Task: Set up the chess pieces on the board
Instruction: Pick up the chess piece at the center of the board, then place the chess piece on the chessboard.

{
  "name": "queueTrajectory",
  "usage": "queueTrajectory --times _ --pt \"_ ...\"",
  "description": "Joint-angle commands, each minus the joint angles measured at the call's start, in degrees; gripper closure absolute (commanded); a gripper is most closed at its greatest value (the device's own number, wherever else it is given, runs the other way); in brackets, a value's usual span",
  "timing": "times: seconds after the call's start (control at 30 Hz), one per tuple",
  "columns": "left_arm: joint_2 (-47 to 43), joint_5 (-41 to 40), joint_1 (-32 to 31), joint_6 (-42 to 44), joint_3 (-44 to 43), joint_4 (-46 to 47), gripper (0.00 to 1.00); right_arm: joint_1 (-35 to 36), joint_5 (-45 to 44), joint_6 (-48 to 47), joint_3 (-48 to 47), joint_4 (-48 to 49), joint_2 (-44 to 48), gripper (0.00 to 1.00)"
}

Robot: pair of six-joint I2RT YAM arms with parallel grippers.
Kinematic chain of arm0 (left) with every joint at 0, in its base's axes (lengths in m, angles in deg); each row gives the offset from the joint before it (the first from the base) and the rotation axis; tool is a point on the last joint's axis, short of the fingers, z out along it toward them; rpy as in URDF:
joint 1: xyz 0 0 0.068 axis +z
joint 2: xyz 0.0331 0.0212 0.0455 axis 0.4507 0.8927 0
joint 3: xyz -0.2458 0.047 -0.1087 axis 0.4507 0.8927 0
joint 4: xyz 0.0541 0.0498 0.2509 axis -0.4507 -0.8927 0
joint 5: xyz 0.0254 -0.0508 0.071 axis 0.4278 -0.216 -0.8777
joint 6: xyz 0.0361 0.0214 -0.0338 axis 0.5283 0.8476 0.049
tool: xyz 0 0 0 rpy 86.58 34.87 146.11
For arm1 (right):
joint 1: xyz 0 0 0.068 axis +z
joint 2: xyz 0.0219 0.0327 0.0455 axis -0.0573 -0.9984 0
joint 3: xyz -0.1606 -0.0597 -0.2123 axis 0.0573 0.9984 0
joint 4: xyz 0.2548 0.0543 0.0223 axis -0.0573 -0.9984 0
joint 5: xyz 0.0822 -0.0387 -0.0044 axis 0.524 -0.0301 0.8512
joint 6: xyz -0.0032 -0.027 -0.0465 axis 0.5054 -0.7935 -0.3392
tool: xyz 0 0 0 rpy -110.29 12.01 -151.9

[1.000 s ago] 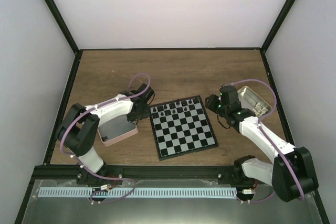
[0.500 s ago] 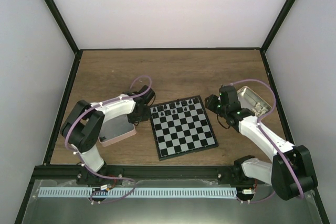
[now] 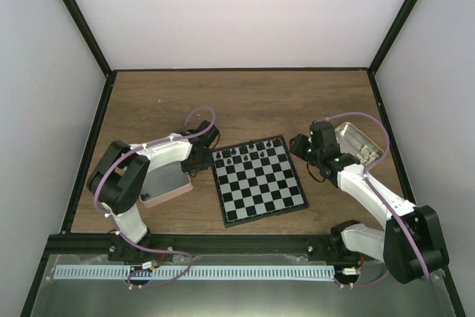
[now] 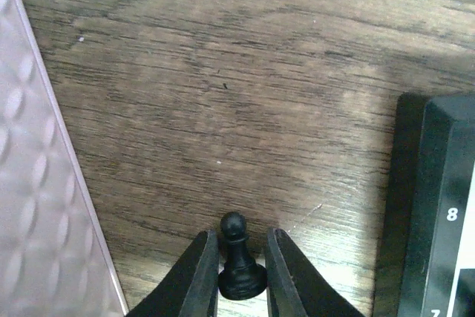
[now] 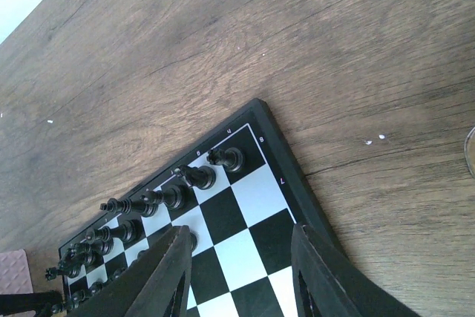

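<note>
The board (image 3: 263, 187) lies in the middle of the table, with several black chess pieces (image 3: 245, 155) on its two far rows. My left gripper (image 3: 197, 157) sits between the pink tray and the board's left edge. In the left wrist view it (image 4: 241, 257) is shut on a black pawn (image 4: 239, 254), lying on its side on the wood, with the board's corner (image 4: 438, 206) to the right. My right gripper (image 3: 303, 146) is open and empty over the board's far right corner. In the right wrist view it (image 5: 241, 257) frames bare squares (image 5: 256, 194) near a black rook (image 5: 226, 158).
A pink-rimmed tray (image 3: 165, 183) lies left of the board and shows at the left edge of the left wrist view (image 4: 37, 206). A silver tin (image 3: 360, 142) stands behind my right arm. Cream pieces can be made out in it.
My left arm's elbow has shifted a little and its gripper stays between the tray and the board. My right arm has not moved.
</note>
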Motion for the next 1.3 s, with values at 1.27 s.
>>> queueTrajectory --times 1.27 --pt "-26.76 65.43 0.4 39.72 -10.9 12.85 0.86 6.3 64.08 -0.36 -19.76 17.35 -7.92 0.52"
